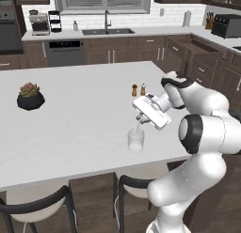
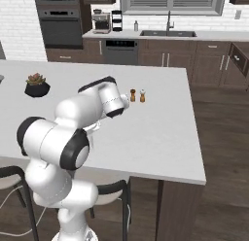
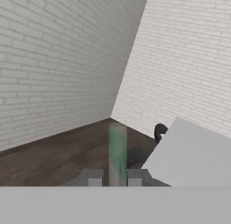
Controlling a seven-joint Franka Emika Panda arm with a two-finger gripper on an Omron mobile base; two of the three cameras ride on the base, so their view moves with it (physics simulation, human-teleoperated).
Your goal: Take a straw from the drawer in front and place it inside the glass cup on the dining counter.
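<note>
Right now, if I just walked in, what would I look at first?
You'd look first at the big white robot arm bending over the dining counter, its gripper just above the glass cup near the counter's front edge. In the hand view, a pale stick, the straw, stands between the fingers. Then a little plant in a black pot far to the left.

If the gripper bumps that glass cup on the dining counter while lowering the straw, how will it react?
The glass cup looks small, clear and thin-walled, so probably light and apt to slide or tip on the smooth white dining counter. It stands fairly near the front edge, so a knock toward the stools could send it off. The straw between the gripper's fingertips looks straight and stiff.
</note>
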